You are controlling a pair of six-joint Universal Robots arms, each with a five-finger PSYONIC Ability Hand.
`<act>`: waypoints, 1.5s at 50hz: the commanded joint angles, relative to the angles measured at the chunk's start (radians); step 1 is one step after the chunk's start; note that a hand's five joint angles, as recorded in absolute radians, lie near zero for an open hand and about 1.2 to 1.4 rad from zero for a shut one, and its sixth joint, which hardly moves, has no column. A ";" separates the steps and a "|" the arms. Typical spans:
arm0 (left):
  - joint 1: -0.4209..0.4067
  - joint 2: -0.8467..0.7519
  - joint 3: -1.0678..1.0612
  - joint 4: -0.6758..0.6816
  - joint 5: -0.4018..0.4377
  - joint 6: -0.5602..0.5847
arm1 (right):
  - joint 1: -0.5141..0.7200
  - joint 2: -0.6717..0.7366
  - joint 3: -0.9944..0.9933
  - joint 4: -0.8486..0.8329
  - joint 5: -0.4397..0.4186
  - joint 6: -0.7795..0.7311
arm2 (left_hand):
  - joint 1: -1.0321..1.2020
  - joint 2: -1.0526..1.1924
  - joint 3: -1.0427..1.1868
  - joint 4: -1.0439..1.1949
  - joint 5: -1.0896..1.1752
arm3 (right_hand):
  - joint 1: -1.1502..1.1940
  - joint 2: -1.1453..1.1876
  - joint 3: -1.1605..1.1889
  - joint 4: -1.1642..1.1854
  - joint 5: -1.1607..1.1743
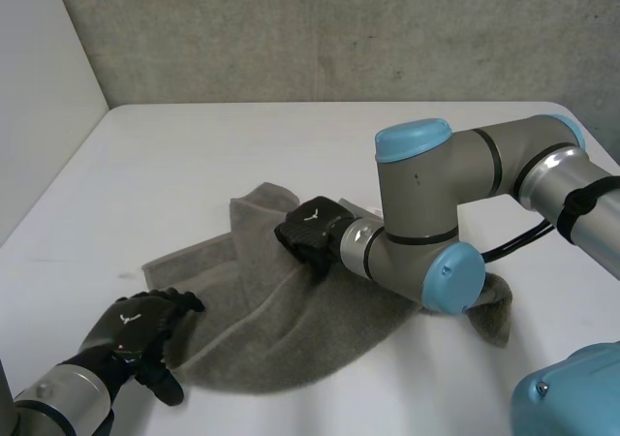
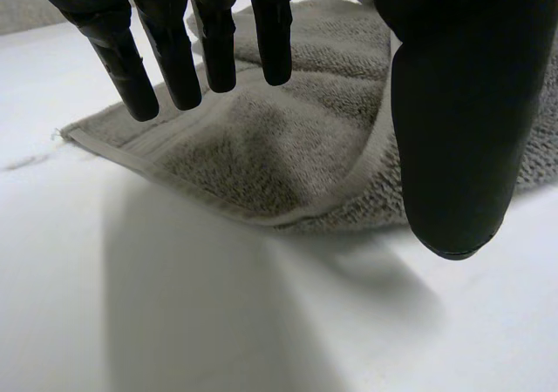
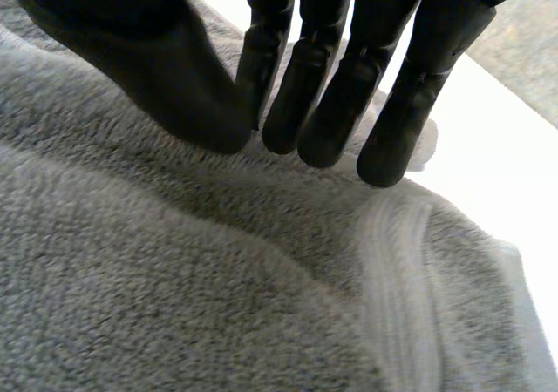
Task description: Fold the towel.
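Nearest, left hand (image 1: 131, 327) hovers at the towel's near-left corner, fingers (image 2: 179, 57) straight and spread, holding nothing. Grey towel (image 1: 291, 329) lies rumpled mid-desk (image 1: 194, 145), long axis left to right. Farther, right hand (image 1: 312, 228) over its far part, fingers (image 3: 336, 104) straight, side by side, tips on cloth.

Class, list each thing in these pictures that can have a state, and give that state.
towel: rumpled, spread out, not neatly folded.
left hand: open, beside the towel's edge.
right hand: open, fingers straight, over the towel.
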 commanded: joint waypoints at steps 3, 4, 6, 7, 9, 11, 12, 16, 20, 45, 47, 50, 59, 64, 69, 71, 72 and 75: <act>-0.005 -0.056 0.013 0.007 0.012 0.000 | 0.000 -0.068 0.001 -0.002 0.009 0.002 | 0.037 0.040 0.041 0.041 0.038 | 0.126 0.134 0.138 0.139 0.134; -0.005 -0.069 0.019 0.008 0.018 0.000 | 0.000 -0.084 0.010 -0.002 0.009 0.002 | 0.040 0.043 0.043 0.044 0.041 | 0.126 0.134 0.138 0.139 0.134; -0.007 -0.083 0.027 0.010 0.024 0.000 | -0.003 -0.102 0.019 -0.002 0.012 0.007 | 0.043 0.046 0.046 0.047 0.044 | 0.126 0.134 0.138 0.139 0.134; -0.007 -0.097 0.038 0.010 0.030 0.000 | -0.009 -0.122 0.034 -0.002 0.014 0.011 | 0.046 0.049 0.049 0.050 0.047 | 0.126 0.134 0.138 0.139 0.134; -0.007 -0.111 0.050 0.010 0.033 0.000 | -0.014 -0.151 0.062 -0.002 0.012 0.015 | 0.049 0.052 0.052 0.053 0.050 | 0.126 0.134 0.138 0.139 0.134; -0.011 -0.135 0.067 0.010 0.033 0.000 | -0.015 -0.218 0.141 -0.021 0.011 0.015 | 0.052 0.055 0.055 0.056 0.053 | 0.126 0.134 0.138 0.139 0.134; -0.011 -0.136 0.067 0.010 0.033 0.000 | -0.015 -0.219 0.142 -0.021 0.011 0.015 | 0.052 0.055 0.055 0.056 0.053 | 0.126 0.134 0.138 0.139 0.134; -0.016 -0.148 0.084 0.004 0.030 -0.001 | -0.015 -0.254 0.220 -0.103 0.008 0.013 | 0.113 0.116 0.117 0.117 0.114 | -0.442 -0.434 -0.431 -0.430 -0.434; -0.010 -0.148 0.075 0.004 0.030 -0.001 | -0.009 -0.230 0.219 -0.133 0.020 0.012 | 0.178 0.181 0.182 0.182 0.179 | -0.783 -0.775 -0.771 -0.770 -0.775; -0.027 -0.146 0.050 0.007 0.051 -0.006 | 0.020 -0.012 0.091 -0.114 0.021 0.033 | 0.340 0.343 0.343 0.344 0.341 | -0.501 -0.493 -0.489 -0.489 -0.493; -0.027 -0.146 0.052 0.007 0.051 -0.006 | 0.018 -0.007 0.090 -0.114 0.020 0.031 | 0.340 0.343 0.343 0.344 0.341 | -0.507 -0.499 -0.495 -0.494 -0.499; -0.028 -0.146 0.053 0.007 0.051 -0.006 | 0.018 0.001 0.082 -0.113 0.020 0.031 | 0.340 0.343 0.343 0.344 0.341 | -0.504 -0.496 -0.492 -0.492 -0.496; -0.031 -0.146 0.059 0.010 0.051 -0.006 | 0.020 -0.016 0.070 -0.113 0.023 0.036 | 0.340 0.343 0.343 0.344 0.341 | 0.126 0.134 0.138 0.139 0.134; -0.042 -0.149 0.068 0.014 0.051 -0.006 | 0.006 -0.125 0.091 -0.114 0.026 0.053 | 0.340 0.343 0.343 0.344 0.341 | 0.126 0.134 0.138 0.139 0.134; -0.067 -0.165 0.099 0.017 0.051 -0.009 | -0.021 -0.259 0.162 -0.113 0.031 0.065 | 0.316 0.319 0.319 0.320 0.317 | 0.126 0.134 0.138 0.139 0.134; -0.096 -0.178 0.130 0.019 0.051 -0.017 | -0.046 -0.359 0.240 -0.113 0.028 0.067 | 0.293 0.296 0.296 0.297 0.294 | 0.126 0.134 0.138 0.139 0.134; -0.096 -0.178 0.130 0.019 0.051 -0.017 | -0.046 -0.360 0.240 -0.113 0.028 0.067 | 0.293 0.296 0.296 0.297 0.294 | 0.126 0.134 0.138 0.139 0.134; -0.116 -0.192 0.165 0.019 0.050 -0.034 | -0.066 -0.462 0.341 -0.124 0.023 0.068 | 0.293 0.296 0.296 0.297 0.294 | 0.126 0.134 0.138 0.139 0.134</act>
